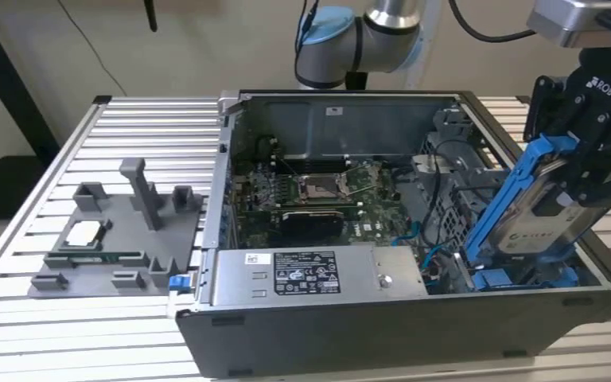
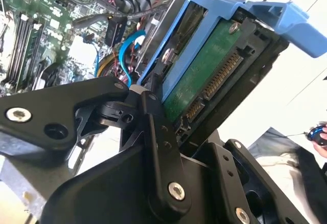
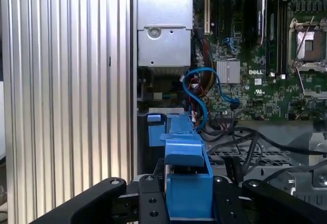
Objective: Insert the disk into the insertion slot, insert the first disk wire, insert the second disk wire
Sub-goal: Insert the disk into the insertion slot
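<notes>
The disk [image 1: 540,216], silver-grey with a white label in a bright blue carrier [image 1: 520,179], hangs tilted with its lower end dipping into the insertion slot [image 1: 518,276] at the exterior view's right end of the case. My gripper [image 1: 579,177] is shut on the disk's upper part. In the second wrist view, black fingers [image 2: 156,132] clamp the carrier, and the disk's green board and connector [image 2: 204,76] face up. In the first wrist view the carrier [image 3: 186,175] sits between the finger links. A loose blue wire [image 3: 196,89] curls beside the slot.
A grey labelled power-supply box [image 1: 317,272] lies along the case's near wall, and the motherboard [image 1: 321,191] fills the middle. Dark cables [image 3: 255,142] cross the perforated metal by the bay. A grey fixture tray with posts [image 1: 114,239] rests on the slatted table [image 1: 29,263].
</notes>
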